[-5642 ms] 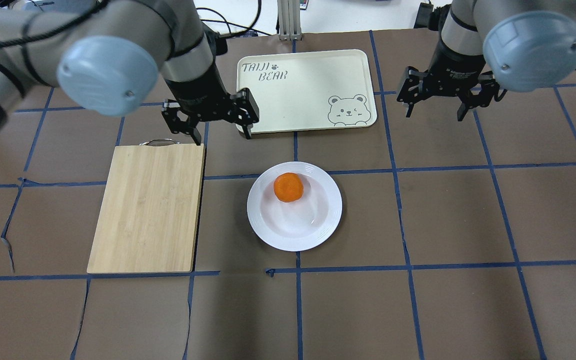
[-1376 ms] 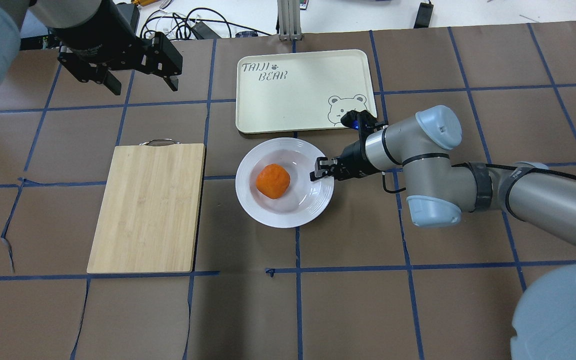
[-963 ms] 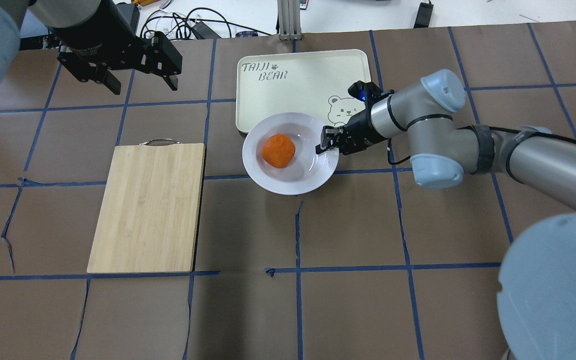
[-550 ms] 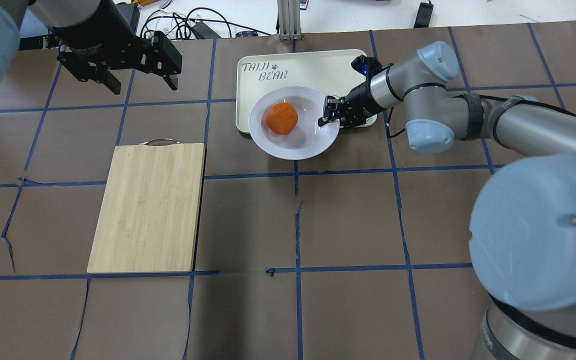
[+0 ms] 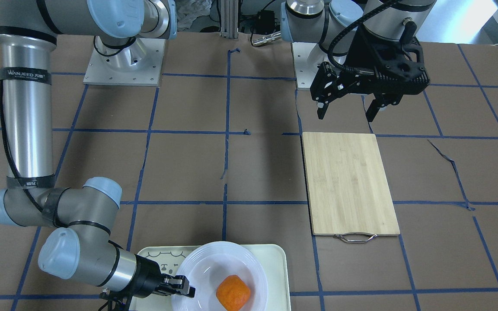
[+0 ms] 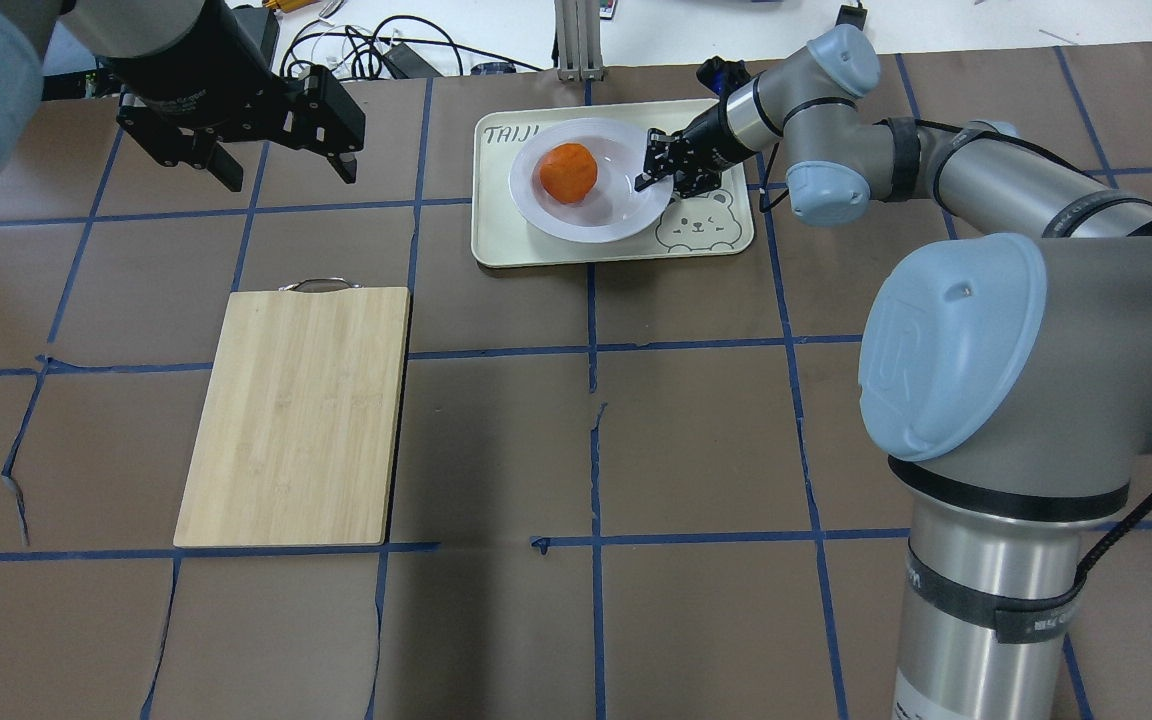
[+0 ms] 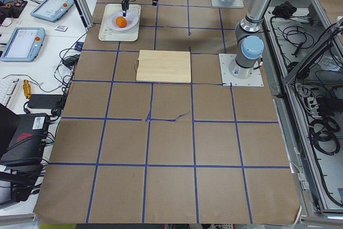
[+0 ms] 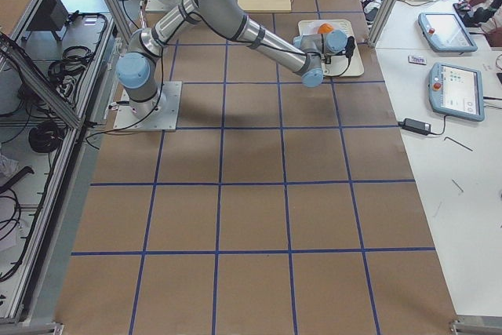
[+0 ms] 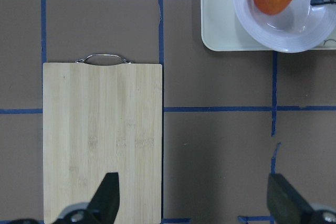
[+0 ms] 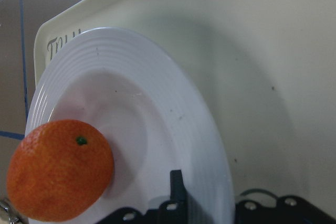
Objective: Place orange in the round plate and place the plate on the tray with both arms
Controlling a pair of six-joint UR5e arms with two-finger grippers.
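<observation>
The orange (image 6: pixel 568 172) lies in the white round plate (image 6: pixel 608 207), which is over the left half of the cream tray (image 6: pixel 506 232). My right gripper (image 6: pixel 652 172) reaches in from the right and is shut on the plate's right rim. In the right wrist view one finger (image 10: pixel 177 183) presses on the rim beside the orange (image 10: pixel 60 169), and the plate (image 10: pixel 173 108) casts a shadow on the tray (image 10: pixel 252 51); I cannot tell whether it rests there. My left gripper (image 6: pixel 291 168) hangs open and empty, high over the back left of the table.
A bamboo cutting board (image 6: pixel 296 415) with a metal handle lies left of centre on the brown paper table cover. Cables and a metal post sit beyond the table's far edge. The tray's bear print (image 6: pixel 698 222) shows to the right of the plate.
My right gripper took the plate's rim and carried plate and orange from the table in front of the tray back over the tray. My left arm withdrew to the back left and has stayed there.
</observation>
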